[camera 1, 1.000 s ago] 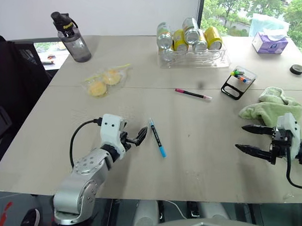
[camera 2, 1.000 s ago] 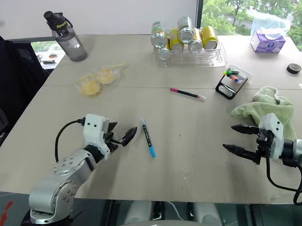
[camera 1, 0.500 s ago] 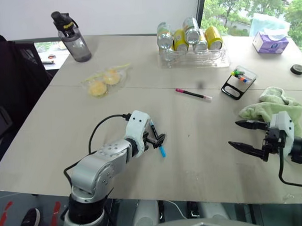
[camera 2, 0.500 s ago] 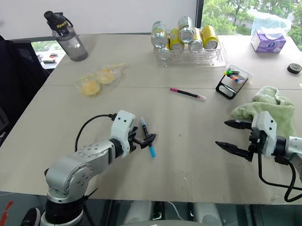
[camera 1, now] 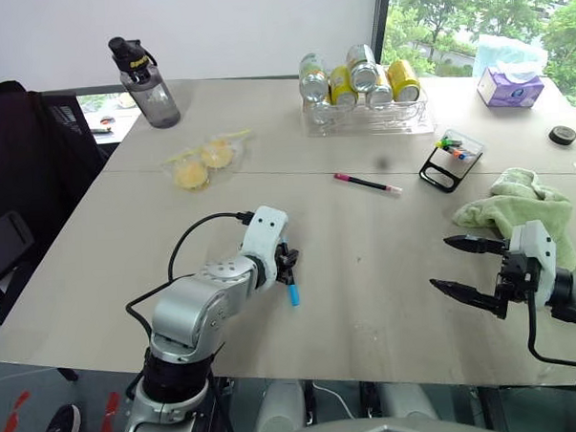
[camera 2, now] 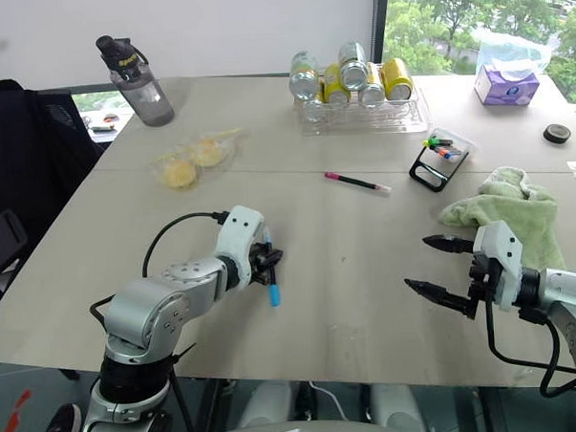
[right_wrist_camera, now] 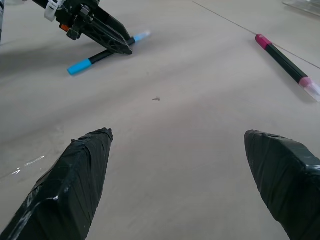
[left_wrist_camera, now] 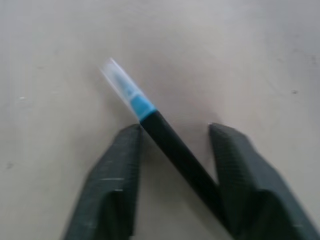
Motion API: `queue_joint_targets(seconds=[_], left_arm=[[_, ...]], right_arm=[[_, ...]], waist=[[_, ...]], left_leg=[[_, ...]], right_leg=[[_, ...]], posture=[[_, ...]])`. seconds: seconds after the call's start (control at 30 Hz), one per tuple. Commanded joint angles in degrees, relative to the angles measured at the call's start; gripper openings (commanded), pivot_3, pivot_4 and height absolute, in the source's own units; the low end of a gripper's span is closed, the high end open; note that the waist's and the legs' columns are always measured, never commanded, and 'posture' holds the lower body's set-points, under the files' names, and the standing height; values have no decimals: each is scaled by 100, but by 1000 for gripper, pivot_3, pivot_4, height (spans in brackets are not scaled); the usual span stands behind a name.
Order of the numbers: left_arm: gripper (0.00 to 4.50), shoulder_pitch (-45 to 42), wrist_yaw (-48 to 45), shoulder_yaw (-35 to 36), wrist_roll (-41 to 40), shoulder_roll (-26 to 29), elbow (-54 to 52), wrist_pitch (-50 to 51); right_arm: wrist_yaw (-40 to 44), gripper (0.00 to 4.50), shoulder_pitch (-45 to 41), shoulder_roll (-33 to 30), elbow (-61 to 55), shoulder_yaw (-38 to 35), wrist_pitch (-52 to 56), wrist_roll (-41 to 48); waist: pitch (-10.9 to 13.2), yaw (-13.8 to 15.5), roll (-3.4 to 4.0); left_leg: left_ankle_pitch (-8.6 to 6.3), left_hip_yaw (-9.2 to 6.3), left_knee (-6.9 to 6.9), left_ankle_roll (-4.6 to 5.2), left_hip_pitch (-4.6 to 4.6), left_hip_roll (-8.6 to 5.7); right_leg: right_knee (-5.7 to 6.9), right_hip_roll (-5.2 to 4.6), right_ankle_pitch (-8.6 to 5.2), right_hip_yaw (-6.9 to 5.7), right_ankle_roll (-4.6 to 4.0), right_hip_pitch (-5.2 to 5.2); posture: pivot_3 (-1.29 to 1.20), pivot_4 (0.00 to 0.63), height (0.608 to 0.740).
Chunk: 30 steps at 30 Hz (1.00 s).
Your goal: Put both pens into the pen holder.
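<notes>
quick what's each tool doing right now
Left tool: fingers partly closed around the blue-ended pen on the table, with gaps still showing; grip not confirmed.
Right tool: open, holding nothing.

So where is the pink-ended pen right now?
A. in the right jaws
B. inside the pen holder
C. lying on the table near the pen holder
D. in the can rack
C: the pink-ended pen lies flat on the table, short of the pen holder, with no gripper near it.
</notes>
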Motion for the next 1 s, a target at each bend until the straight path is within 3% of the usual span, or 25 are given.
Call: queue_joint_targets(seconds=[0.03, 0.07, 0.77, 0.9, 1.0], left_arm=[[490, 151, -90, -165, -30, -65, 208, 421], [47, 149, -95, -158, -7, -56, 201, 431], [47, 213, -304, 275, 247, 34, 367, -343], [47, 184, -514, 803, -84, -352, 398, -548], [47, 240, -1160, 1246, -628, -745, 269, -1469]], right_arm=[[-27, 4500, -186, 59, -99, 44, -44, 73], [-21, 4500, -207, 66, -98, 66, -41, 76], [-239, 4500, -632, 393, -458, 46, 493, 920], [-201, 4500, -703, 382, -348, 136, 546, 892], [-320, 4500, -824, 442, -255, 343, 606, 726]], waist=[[-3, 5, 5], [-4, 14, 6], [1, 13, -1], [2, 19, -1], [14, 13, -19]], left_leg=[[0, 0, -1, 0, -3, 0], [0, 0, -1, 0, -6, 0], [-5, -3, -14, 7, -13, 0], [-5, -3, -14, 7, -13, 0], [-5, -4, -12, 8, -18, 0]], right_leg=[[-2, 0, 7, 0, -14, -2], [-5, 0, 7, 0, -14, -4], [-25, -7, 8, -2, -14, -7], [-25, -8, 7, -3, -15, -8], [-25, -10, 8, -6, -14, -10]], posture=[[0, 150, 739], [0, 150, 739], [0, 150, 739], [0, 150, 739], [0, 150, 739]])
